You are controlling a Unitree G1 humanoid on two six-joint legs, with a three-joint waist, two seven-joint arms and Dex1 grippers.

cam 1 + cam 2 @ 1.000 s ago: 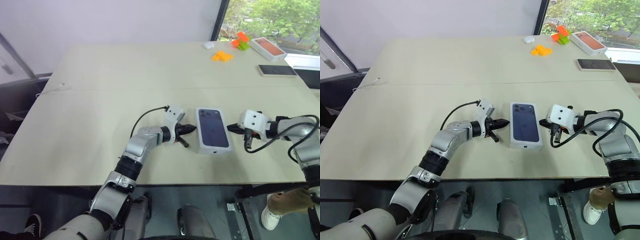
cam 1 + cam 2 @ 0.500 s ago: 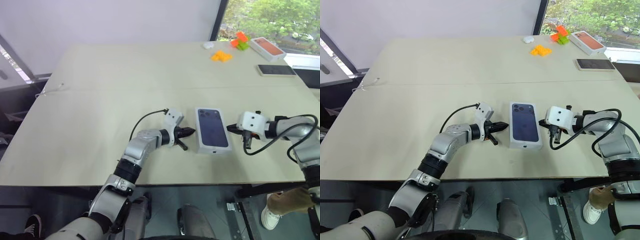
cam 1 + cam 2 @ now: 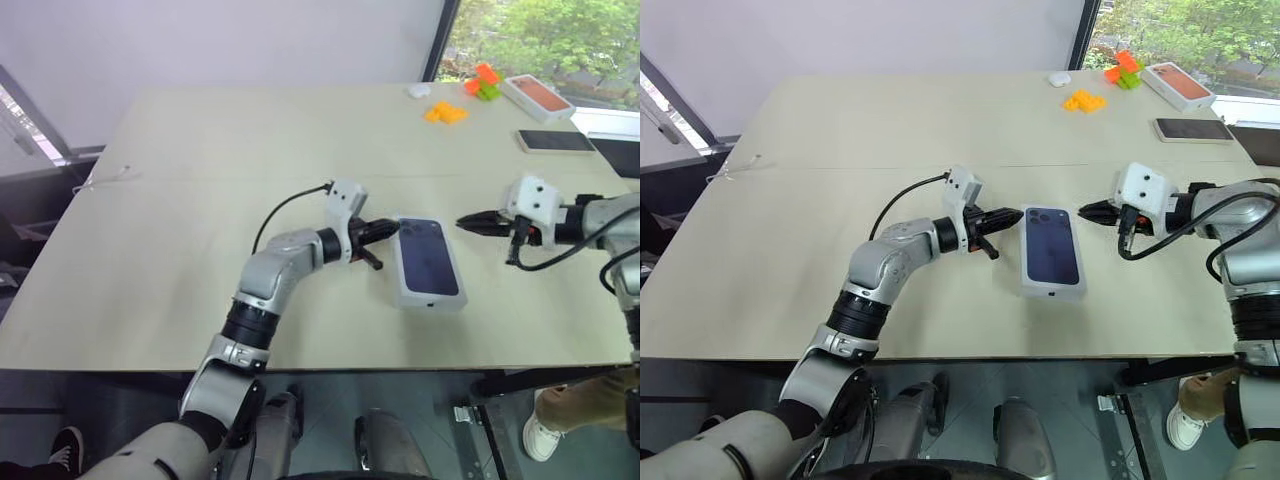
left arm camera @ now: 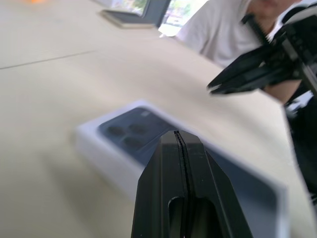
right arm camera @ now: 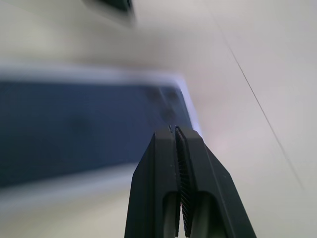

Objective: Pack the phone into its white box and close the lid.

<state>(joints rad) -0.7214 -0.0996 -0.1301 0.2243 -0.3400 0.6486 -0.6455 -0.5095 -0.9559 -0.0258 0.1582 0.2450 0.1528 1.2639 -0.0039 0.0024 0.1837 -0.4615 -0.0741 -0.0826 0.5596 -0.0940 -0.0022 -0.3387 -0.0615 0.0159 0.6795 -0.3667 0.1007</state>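
Note:
The white box (image 3: pixel 432 301) lies flat near the table's front edge, and the dark navy phone (image 3: pixel 428 262) shows on its top inside a white rim. I cannot tell the lid apart from the box. My left gripper (image 3: pixel 395 228) is shut and hovers level at the box's far left corner, holding nothing. My right gripper (image 3: pixel 461 221) is also shut and empty, raised off the table to the right of the box with its tip pointing at the far end. The left wrist view has the shut left gripper (image 4: pixel 177 134) over the box (image 4: pixel 94 144), with the right gripper (image 4: pixel 214 88) beyond.
At the back right stand an orange-topped box (image 3: pixel 537 95), a black phone (image 3: pixel 554 140), orange blocks (image 3: pixel 444 112) and a small white object (image 3: pixel 418 90). A thin cord (image 3: pixel 105 178) lies at the left edge. A person in a white shirt (image 4: pixel 223 29) sits past the table's right side.
Both grippers have risen from the table beside the box, staying shut. The right one has barely moved sideways. The box has stayed put.

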